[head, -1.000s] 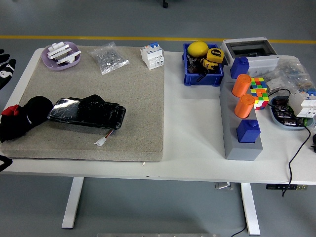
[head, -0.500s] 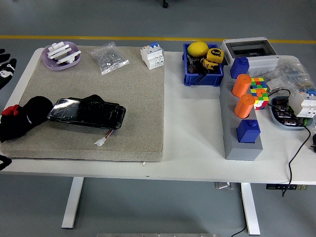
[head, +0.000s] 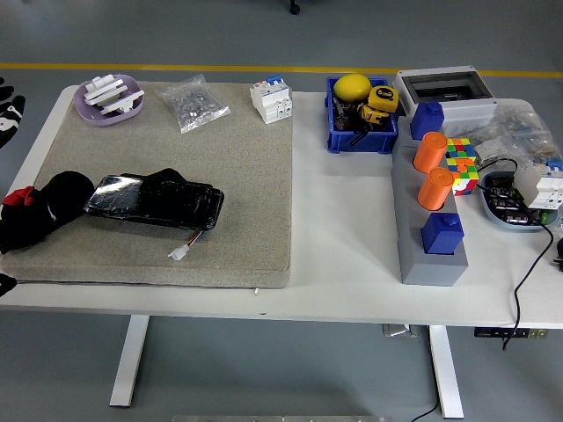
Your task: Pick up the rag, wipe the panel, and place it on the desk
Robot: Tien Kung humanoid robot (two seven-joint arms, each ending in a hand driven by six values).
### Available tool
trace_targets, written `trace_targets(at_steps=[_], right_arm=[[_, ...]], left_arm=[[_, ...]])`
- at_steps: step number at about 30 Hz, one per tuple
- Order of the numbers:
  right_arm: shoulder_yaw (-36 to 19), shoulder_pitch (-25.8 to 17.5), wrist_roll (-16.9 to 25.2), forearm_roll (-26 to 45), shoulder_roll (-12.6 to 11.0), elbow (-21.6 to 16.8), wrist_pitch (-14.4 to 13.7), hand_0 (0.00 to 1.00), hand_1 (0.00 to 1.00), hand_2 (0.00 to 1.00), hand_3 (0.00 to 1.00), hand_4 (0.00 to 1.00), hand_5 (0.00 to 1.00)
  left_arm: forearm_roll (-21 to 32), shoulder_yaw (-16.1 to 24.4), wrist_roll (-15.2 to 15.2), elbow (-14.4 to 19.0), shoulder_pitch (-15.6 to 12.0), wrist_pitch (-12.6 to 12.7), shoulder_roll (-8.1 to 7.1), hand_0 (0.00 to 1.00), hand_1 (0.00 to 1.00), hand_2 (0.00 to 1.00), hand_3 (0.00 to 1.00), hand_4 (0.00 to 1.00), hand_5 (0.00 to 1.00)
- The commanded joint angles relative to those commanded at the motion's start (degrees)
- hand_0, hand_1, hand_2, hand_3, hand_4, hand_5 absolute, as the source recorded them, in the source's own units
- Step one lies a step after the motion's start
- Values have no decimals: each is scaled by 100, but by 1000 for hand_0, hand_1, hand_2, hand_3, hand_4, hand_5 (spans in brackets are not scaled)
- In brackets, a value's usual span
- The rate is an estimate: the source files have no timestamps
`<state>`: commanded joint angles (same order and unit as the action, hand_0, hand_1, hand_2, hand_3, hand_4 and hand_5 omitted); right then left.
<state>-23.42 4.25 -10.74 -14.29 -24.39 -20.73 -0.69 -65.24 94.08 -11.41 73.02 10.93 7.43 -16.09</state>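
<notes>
Lying on a grey felt mat (head: 237, 176) that covers the left half of the white tabletop (head: 343, 264): the glossy black panel (head: 154, 202), flat, long side running left to right, near the mat's left-front part. Trailing from its right-front corner, thin wires ending in a small white connector (head: 179, 253). Bunched just left of the panel and touching its left end — the black rag (head: 40, 215), with a patch of red at its left edge, overhanging the mat's left border.

Only slivers of the left hand (head: 9, 110) showing at the left edge, black with white marks, well apart from rag and panel; another dark bit at the edge lower down near the tabletop's front. Cannot tell whether its fingers are spread or curled. Nothing visibly grasped.

At the mat's far side: a lilac dish (head: 109, 98) holding white parts, a clear bag of small metal pieces (head: 193, 103), a white breaker block (head: 271, 99). Right of the mat: a blue bin (head: 361, 114) with a yellow ball and a tape measure, a grey box (head: 440, 88), a grey stand (head: 428, 237) carrying blue blocks and orange cylinders, a colour cube (head: 461, 163) — and a bowl of electronics (head: 519, 198) at the far right.
</notes>
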Motion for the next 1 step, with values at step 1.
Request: trace_targets(at_steps=[1], right_arm=[[9,0,-2,5,4,3,2,743,574,670,652,998,624]], left_arm=[[-2,-1,4,-8,-1,-1,-3,706,717,621,578,776,121]])
